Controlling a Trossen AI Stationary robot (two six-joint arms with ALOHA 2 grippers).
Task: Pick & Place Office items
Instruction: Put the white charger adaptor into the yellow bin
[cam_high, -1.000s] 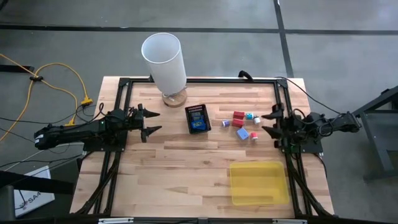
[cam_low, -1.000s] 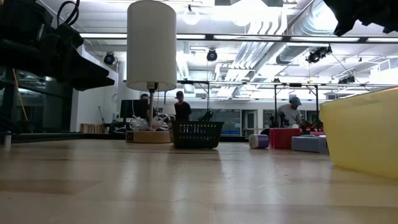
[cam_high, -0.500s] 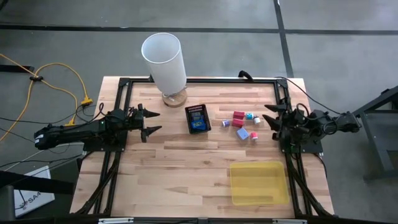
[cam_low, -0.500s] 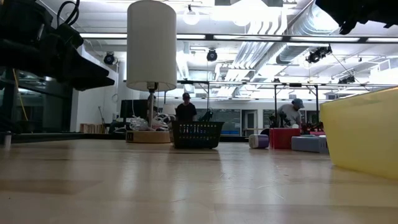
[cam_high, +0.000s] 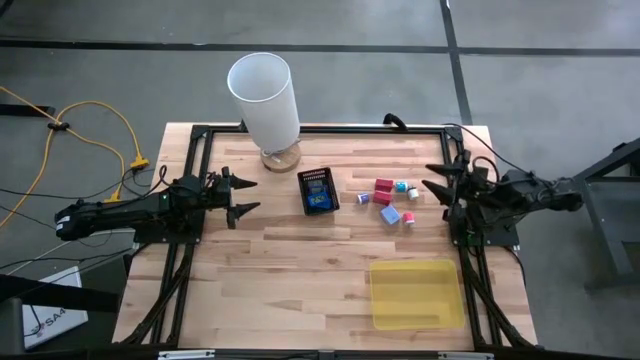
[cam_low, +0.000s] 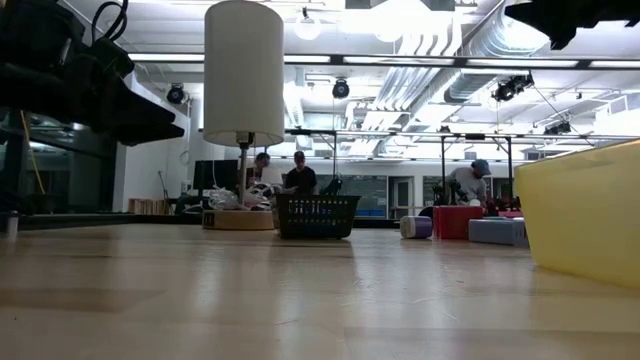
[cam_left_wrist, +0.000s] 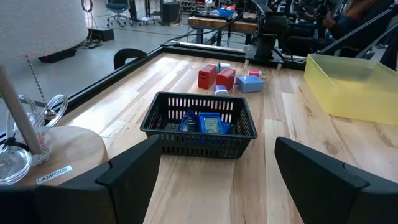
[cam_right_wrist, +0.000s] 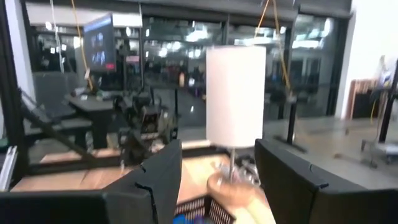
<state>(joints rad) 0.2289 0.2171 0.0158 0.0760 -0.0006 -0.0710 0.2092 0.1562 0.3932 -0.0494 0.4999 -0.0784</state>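
Observation:
The office items lie in a small cluster (cam_high: 392, 200) on the table's right half: red blocks (cam_high: 384, 187), a pale blue block (cam_high: 390, 214), a purple piece (cam_high: 363, 198) and small white/teal pieces (cam_high: 402, 187). They also show in the left wrist view (cam_left_wrist: 227, 78). Blue pieces (cam_left_wrist: 208, 122) lie inside the black mesh basket (cam_high: 319, 191). My left gripper (cam_high: 243, 197) stands open at the left, pointing level at the basket. My right gripper (cam_high: 432, 183) is open above the table's right edge, right of the cluster, with nothing between its fingers (cam_right_wrist: 158, 177).
A tall white lamp (cam_high: 264, 95) on a round wooden base stands far centre. A translucent yellow tray (cam_high: 415, 294) lies near right and fills the right of the low view (cam_low: 585, 210). A black frame (cam_high: 320, 128) rims the table. People move in the room behind.
My right gripper has risen and tipped upward, its fingertips swinging toward the table's far edge; its opening looks the same. The left arm and the items on the table have kept still.

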